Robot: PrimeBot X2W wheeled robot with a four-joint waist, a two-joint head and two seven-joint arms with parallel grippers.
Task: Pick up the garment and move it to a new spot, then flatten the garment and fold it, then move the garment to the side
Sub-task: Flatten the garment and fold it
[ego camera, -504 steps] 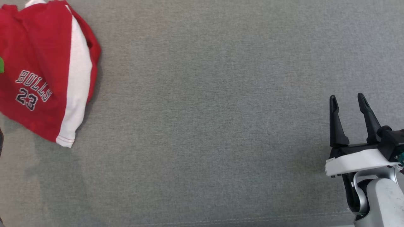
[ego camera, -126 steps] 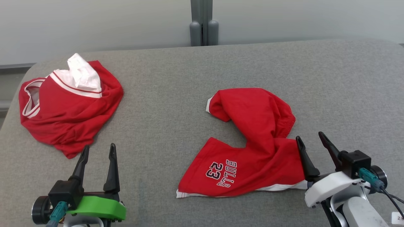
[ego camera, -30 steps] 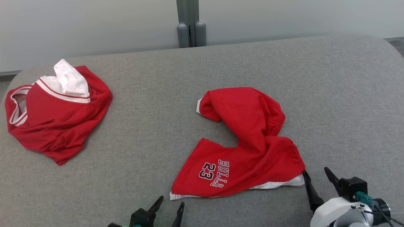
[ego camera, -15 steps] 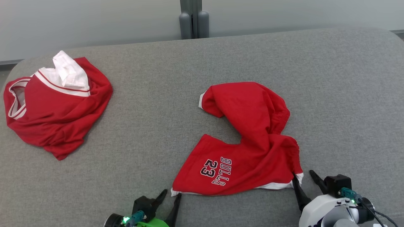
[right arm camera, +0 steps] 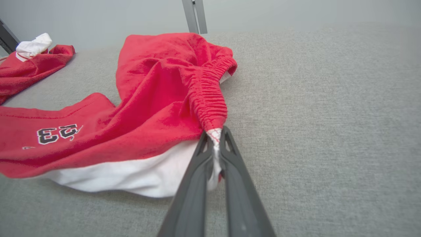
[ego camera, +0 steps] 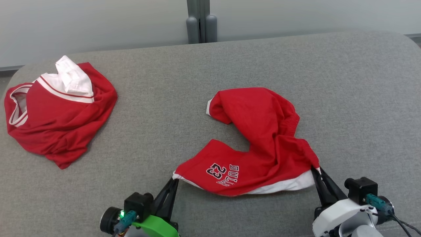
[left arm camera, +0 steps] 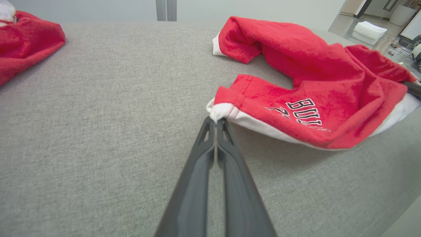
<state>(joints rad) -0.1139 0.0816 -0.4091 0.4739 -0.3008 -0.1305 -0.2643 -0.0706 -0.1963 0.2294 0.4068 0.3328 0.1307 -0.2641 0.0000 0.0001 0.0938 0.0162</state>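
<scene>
The garment is a pair of red shorts (ego camera: 263, 141) with a white side stripe and "BULLS 23" print, lying crumpled mid-surface on the grey cushion (ego camera: 164, 108). My left gripper (ego camera: 174, 180) is shut on the white hem corner of one leg (left arm camera: 219, 112), lifting it slightly. At the other end, my right gripper (ego camera: 318, 171) is shut on the corner where the elastic waistband (right arm camera: 210, 98) meets the white stripe (right arm camera: 138, 177). The near edge of the shorts (left arm camera: 312, 108) hangs raised between both grippers (left arm camera: 215, 121) (right arm camera: 215, 133).
A second red and white garment (ego camera: 56, 108) lies bunched at the far left of the cushion, also seen as a red heap (right arm camera: 29, 65). A grey post (ego camera: 199, 19) stands behind the cushion against a pale wall. Bare grey fabric stretches right and front.
Both grippers have gone from open beside the shorts' near corners to shut on them. The near edge of the shorts has lifted off the cushion and the print now tilts.
</scene>
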